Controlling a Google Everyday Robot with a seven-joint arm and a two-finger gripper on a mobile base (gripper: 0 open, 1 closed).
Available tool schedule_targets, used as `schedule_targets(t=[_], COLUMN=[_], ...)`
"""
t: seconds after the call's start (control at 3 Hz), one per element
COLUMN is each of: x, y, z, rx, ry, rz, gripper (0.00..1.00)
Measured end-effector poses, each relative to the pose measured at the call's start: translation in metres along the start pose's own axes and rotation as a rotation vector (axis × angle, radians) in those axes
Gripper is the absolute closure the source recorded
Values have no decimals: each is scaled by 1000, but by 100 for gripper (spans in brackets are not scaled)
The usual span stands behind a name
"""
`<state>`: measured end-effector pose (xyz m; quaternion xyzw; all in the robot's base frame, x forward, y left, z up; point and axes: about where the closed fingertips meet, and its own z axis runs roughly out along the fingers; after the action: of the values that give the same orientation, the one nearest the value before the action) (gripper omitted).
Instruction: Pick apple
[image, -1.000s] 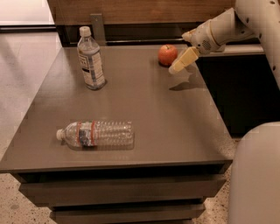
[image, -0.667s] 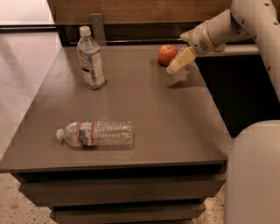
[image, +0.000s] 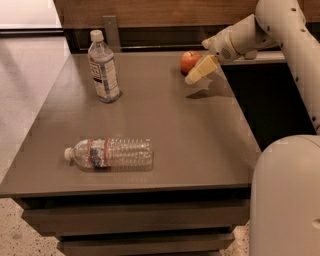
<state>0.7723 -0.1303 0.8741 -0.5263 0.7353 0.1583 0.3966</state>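
1 small round red-orange apple (image: 189, 61) is seen on the grey-brown flat-topped bench (image: 175, 135), at the far edge, twd. the right corner as viewed. It is set on its base. Being round, no real long axis is shown, and which way the dimpled end is turned cannot be told at this angle. A yellowish patch is seen on its upper side.

The cream-yellow claw (image: 198, 73) is held just beside the apple, on its right and slightly nearer the camera, slanted down-left from the white arm (image: 280, 30). Contact w/ the apple cannot be confirmed. The claw is wide apart. Its shadow is cast on the bench just beside it.

Count: 1 apple, 2 bottles, 1 claw.
- 1 clear plastic bottle w/ white cap and label (image: 103, 67) is stood upright at the far left, well apart from the apple.
- 1 clear ribbed plastic bottle w/ red-and-blue label (image: 107, 153) is laid on its side near the front left, cap pointed left, long axis approx. parallel to the front edge.

The robot's white rounded body (image: 285, 195) is seen at the lower right, by the bench corner.
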Motion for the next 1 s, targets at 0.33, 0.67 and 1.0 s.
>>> schedule_targets(t=[0.33, 0.67, 1.0], x=[3, 3, 15], y=[-3, -3, -15], z=[8, 8, 11], rx=[2, 2, 30], ry=[0, 0, -3], rz=[12, 13, 51], gripper=[0, 0, 0])
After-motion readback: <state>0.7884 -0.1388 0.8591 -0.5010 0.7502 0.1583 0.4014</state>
